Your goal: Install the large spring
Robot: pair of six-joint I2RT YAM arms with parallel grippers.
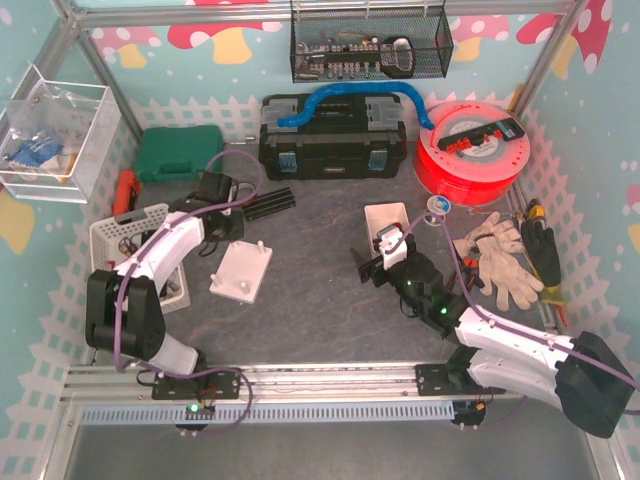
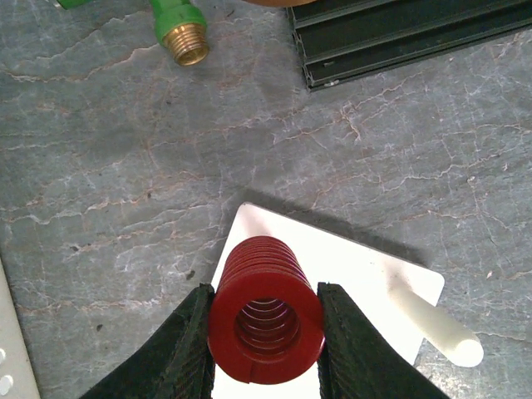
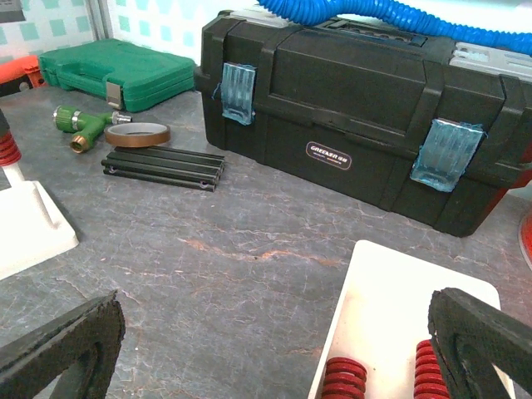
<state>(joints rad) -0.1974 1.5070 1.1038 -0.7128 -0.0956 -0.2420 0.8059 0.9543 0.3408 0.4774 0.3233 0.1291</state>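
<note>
- Red and thickly coiled, the large metal spring [image 2: 264, 283] is gripped on both sides by the black left fingers [image 2: 187, 349], which are clenched against its coils.
- In the left wrist view, the spring's open end is turned toward the camera, and it is held over the far left corner of a flat white plastic plate [image 2: 366, 274]. Whether the spring touches the plate cannot be told.
- A round white peg [image 2: 436, 326] is seen on the same plate, to the right of the spring and apart from it.
- The plate is laid on a grey, marble-patterned counter [image 2: 125, 166]. Beyond it, a green fitting with a brass threaded end [image 2: 181, 29] and a bundle of black ribbed metal bars [image 2: 399, 33] are seen.
- The black right fingers [image 3: 478, 341] are spread wide and nothing is held between them.
- Below the right fingers, a white rectangular tray [image 3: 391, 283] is placed, with two more red coil springs [image 3: 345, 378] lying in it.
- At the back of the counter, a black plastic toolbox with translucent blue latches [image 3: 349, 108] is set, with a blue corrugated hose [image 3: 432, 17] draped on top and a green plastic case [image 3: 125, 71] at its left.
</note>
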